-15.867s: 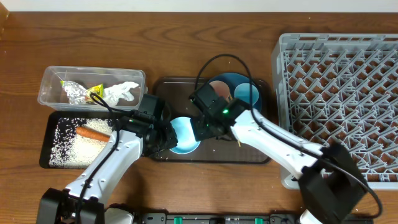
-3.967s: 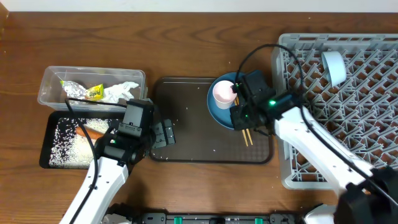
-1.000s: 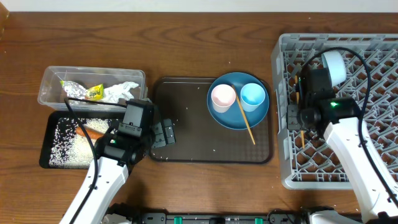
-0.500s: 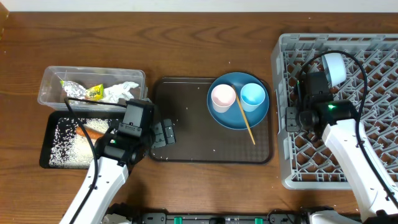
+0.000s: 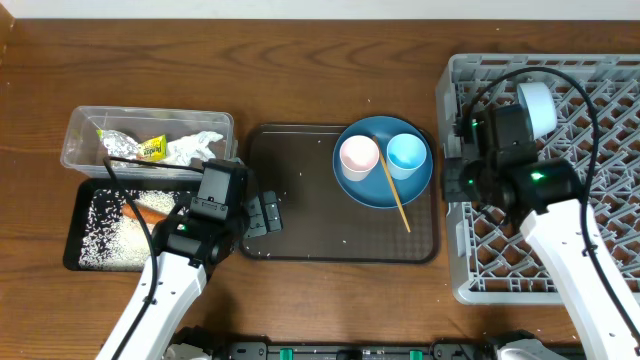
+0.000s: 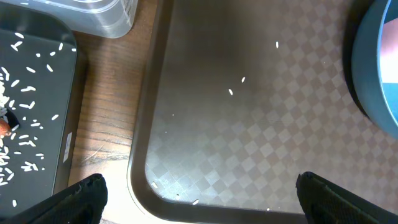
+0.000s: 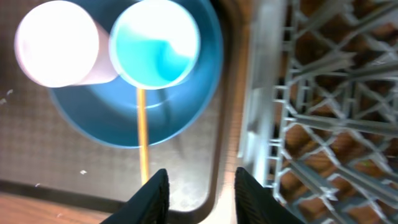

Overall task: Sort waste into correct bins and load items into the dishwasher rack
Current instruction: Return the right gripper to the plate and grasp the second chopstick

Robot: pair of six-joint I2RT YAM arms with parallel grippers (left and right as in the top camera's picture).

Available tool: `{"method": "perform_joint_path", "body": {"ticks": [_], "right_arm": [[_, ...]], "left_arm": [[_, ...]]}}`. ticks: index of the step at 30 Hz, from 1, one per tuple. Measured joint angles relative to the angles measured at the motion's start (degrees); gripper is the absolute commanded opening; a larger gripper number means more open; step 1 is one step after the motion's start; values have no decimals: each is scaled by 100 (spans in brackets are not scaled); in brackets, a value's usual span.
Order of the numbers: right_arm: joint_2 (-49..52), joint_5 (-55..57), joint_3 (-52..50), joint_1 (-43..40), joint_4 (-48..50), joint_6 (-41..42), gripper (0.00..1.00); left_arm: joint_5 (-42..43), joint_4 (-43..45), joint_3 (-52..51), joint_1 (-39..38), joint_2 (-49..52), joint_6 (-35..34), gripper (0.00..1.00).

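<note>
The large blue plate (image 5: 383,175) lies on the brown serving tray (image 5: 300,215), carrying the pink cup (image 5: 359,154), the light-blue cup (image 5: 406,154) and one wooden chopstick (image 5: 396,197). My right gripper (image 5: 452,180) hovers over the left wall of the grey dishwasher rack (image 5: 560,200). In the right wrist view it (image 7: 202,199) is open and empty, with the chopstick (image 7: 142,137), pink cup (image 7: 56,43) and light-blue cup (image 7: 155,43) just ahead. The white bowl (image 5: 537,105) lies in the rack. My left gripper (image 5: 262,213) is wide open over the tray's left end (image 6: 249,124).
The clear tub (image 5: 148,140) at the left holds foil, a yellow-green packet and tissue. Beside it the black tray (image 5: 90,245) holds rice grains and the carrot (image 5: 150,212). A few loose grains (image 6: 230,92) lie on the brown tray. The right arm reaches across the rack.
My right gripper has moved right from over the tray to the rack's left wall, and its jaws now stand closer together. The left arm has risen a little and opened its gripper.
</note>
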Motion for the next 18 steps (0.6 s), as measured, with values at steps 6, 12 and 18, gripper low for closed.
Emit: {"method": "perform_joint_path", "body": {"ticks": [6, 12, 18], "right_arm": [[157, -98, -94, 511, 374, 275, 33], [745, -120, -236, 953, 708, 426, 33], [1344, -114, -256, 1204, 907, 457, 36]], "left_arm": [[0, 0, 0, 0, 0, 0, 100], [0, 0, 0, 0, 0, 0, 100], [0, -2, 0, 0, 0, 0, 99]]}}
